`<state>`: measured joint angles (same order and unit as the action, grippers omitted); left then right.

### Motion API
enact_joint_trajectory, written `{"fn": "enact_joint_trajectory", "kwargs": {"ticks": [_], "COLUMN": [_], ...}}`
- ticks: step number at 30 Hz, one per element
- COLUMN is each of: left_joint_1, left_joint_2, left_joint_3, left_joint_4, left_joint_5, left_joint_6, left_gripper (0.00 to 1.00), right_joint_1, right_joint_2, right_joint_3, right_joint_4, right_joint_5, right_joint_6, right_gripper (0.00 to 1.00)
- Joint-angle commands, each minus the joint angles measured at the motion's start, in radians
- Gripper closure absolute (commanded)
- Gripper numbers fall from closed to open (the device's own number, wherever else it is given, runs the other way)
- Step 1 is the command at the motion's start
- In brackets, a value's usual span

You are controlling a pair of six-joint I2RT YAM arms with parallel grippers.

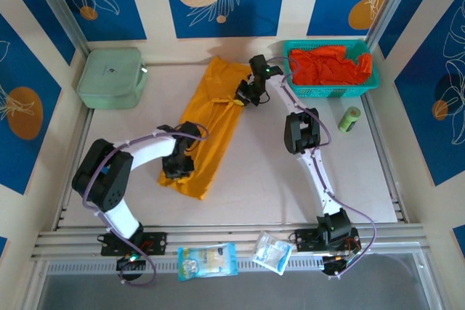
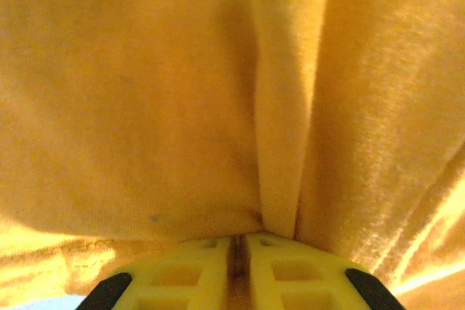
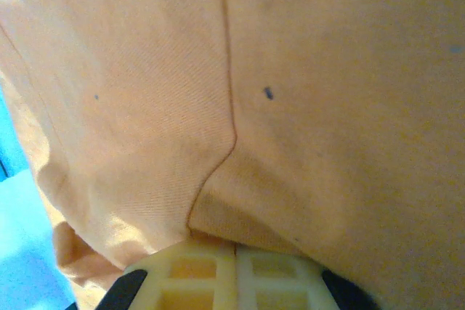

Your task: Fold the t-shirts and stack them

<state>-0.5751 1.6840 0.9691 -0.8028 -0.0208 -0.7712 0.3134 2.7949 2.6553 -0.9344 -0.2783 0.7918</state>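
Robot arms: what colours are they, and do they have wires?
Both the left arm and right arm have white links with chunky black joints. Thin purple cables loop along them. The jaws are yellow with a grid pattern and black corners.

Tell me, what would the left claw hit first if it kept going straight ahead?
The mustard-yellow t-shirt: its cloth sits right at the tips of the left claw, likely with the table just beneath.

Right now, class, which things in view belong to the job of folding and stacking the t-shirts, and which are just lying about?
Job in hand: mustard-yellow cloth t-shirt, laid out; red-orange cloth t-shirts, heaped in the teal plastic mesh basket.
Lying about: pale green lidded box; small green cylindrical can; blue-printed plastic packet; clear plastic packet.
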Motion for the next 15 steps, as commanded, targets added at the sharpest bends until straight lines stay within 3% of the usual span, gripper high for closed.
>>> {"fn": "enact_joint_trajectory", "kwargs": {"ticks": [1,7,15], "left_joint_1": [-0.09,-0.232,-0.329], "left_joint_2": [0.017,0.026,-0.009], "left_joint_3": [-0.037,0.032,0.128], "left_joint_4": [0.029,0.029,-0.103], "left_joint_5": [0.143,0.181,0.124], "left_joint_6": [-0.122,-0.199,-0.221], "left_gripper": [0.8,0.61,0.57], "right_joint_1": [-0.022,-0.03,-0.035], "right_joint_2": [0.054,0.052,-0.002], "right_joint_3": [0.011,0.01,-0.009], "right_joint_4": [-0.032,-0.062,-0.11], "right_joint_5": [-0.006,-0.024,-0.026], "right_joint_6": [-0.019,-0.062,-0.149], "right_gripper": [1.0,1.0,1.0]}}
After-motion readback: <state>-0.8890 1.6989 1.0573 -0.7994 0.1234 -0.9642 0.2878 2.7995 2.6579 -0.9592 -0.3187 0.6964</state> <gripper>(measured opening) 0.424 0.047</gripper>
